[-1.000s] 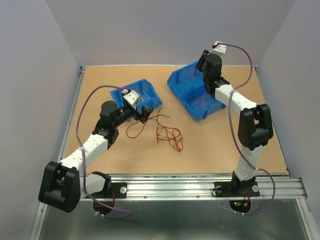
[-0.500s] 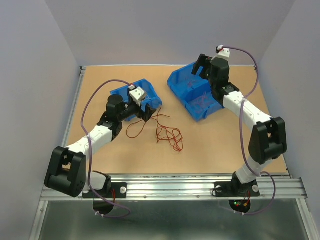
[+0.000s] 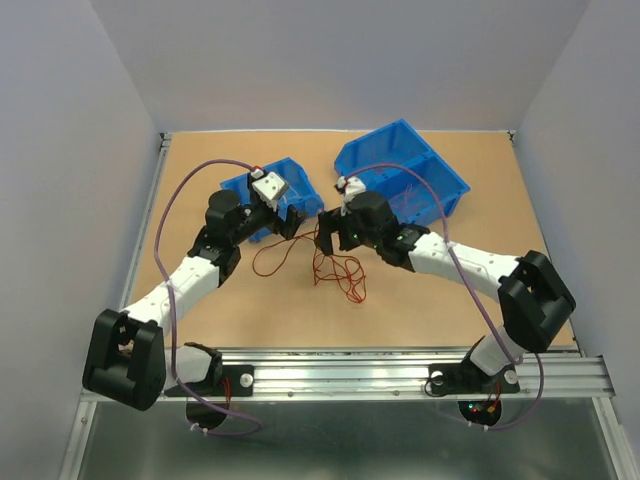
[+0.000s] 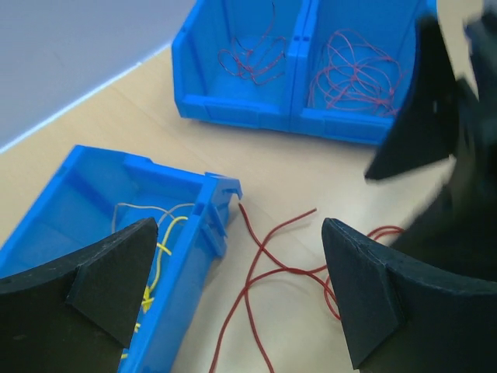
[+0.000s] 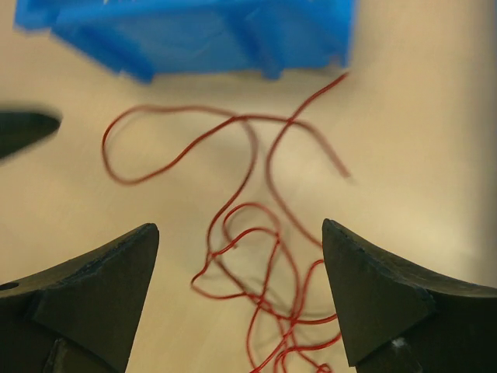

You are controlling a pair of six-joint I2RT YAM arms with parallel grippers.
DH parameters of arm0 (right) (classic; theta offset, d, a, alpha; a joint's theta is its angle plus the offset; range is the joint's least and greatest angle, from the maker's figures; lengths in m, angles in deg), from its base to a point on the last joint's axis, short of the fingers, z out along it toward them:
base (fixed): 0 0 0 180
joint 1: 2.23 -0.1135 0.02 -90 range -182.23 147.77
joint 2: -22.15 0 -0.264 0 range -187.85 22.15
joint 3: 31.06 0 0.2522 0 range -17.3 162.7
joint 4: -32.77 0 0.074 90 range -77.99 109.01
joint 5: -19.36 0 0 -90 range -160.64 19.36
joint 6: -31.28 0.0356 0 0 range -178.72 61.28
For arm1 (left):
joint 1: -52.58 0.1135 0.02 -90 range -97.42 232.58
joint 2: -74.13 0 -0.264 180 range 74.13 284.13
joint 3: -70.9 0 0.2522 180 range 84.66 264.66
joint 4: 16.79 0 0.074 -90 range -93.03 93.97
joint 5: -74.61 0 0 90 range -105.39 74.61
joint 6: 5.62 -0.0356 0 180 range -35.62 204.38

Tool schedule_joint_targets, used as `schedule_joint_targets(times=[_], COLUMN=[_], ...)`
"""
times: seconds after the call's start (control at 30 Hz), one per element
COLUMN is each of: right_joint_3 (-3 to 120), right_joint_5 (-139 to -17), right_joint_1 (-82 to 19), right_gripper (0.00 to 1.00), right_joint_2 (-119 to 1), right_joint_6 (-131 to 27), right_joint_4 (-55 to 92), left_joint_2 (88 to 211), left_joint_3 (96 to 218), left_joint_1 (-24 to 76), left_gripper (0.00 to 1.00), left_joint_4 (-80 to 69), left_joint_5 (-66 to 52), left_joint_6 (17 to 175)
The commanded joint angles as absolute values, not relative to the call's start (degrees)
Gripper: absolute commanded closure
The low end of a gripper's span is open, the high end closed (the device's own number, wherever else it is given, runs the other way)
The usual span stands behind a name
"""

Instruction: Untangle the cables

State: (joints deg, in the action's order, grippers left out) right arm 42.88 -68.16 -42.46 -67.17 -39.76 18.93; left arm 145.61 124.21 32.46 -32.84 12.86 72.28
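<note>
A loose tangle of thin red cables (image 3: 338, 268) lies on the tabletop between the two arms. My left gripper (image 3: 290, 222) hovers open over the tangle's left strands, close beside the small blue bin (image 3: 293, 176). In the left wrist view its gripper (image 4: 241, 287) is empty, with red cables (image 4: 268, 260) on the wood below. My right gripper (image 3: 326, 241) is open above the upper part of the tangle. In the right wrist view its gripper (image 5: 241, 295) is wide apart over curly red cables (image 5: 260, 256), touching nothing. Yellow cables (image 4: 159, 233) lie in the small bin.
A large two-part blue bin (image 3: 440, 172) stands at the back right, with red cables (image 4: 252, 58) in one compartment and more red cables (image 4: 353, 70) in the other. The two grippers are close together. The small blue bin (image 5: 194, 31) lies just beyond the tangle.
My right arm swung from the large bin at the back down to the tangle, and its jaws opened. The left arm shifted only slightly.
</note>
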Motion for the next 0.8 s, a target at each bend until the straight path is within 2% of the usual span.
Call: schedule_joint_targets(times=[0.0, 0.2, 0.33, 0.5, 0.57, 0.6, 0.67, 0.7, 0.73, 0.77], right_joint_3=[45.45, 46.24, 48.0, 51.16, 53.17, 53.79, 54.77, 54.94, 54.33, 53.81], right_joint_5=[-67.92, -64.84, -66.16, -60.89, -60.18, -60.18, -60.18, -59.66, -59.22, -58.08], right_joint_1=[-48.54, -50.74, -51.36, -52.85, -53.99, -54.35, -55.4, -55.66, -55.67, -55.75], right_gripper=[0.11, 0.18, 0.18, 0.18, 0.21, 0.26, 0.42, 0.54, 0.8, 0.9], right_joint_2=[-68.11, -71.97, -75.58, -81.02, -84.19, -85.15, -86.75, -86.4, -85.61, -82.47], right_joint_6=[-48.77, -51.17, -49.41, -48.96, -49.23, -49.4, -49.32, -49.23, -48.79, -48.61], right_joint_4=[16.73, 16.64, 16.64, 16.9, 17.08, 16.99, 16.82, 16.73, 16.73, 16.99], left_joint_2=[139.96, 137.41, 136.88, 137.23, 137.67, 137.84, 138.37, 138.37, 138.46, 138.37], left_joint_3=[123.08, 120.96, 119.82, 119.64, 119.82, 119.9, 119.9, 119.9, 119.9, 119.9], left_joint_1=[33.24, 38.24, 40.27, 40.37, 40.37, 40.37, 40.37, 40.37, 40.37, 40.37], left_gripper=[0.01, 0.04, 0.05, 0.05, 0.06, 0.06, 0.06, 0.06, 0.06, 0.07], left_joint_4=[-37.74, -42.4, -44.95, -45.66, -45.66, -45.66, -45.75, -45.75, -45.75, -45.75], left_joint_5=[9.66, 8.17, 8.08, 9.13, 9.4, 9.4, 10.01, 10.19, 10.27, 10.45], left_joint_6=[72.16, 78.57, 80.25, 80.25, 80.08, 79.99, 79.64, 79.46, 79.37, 79.11])
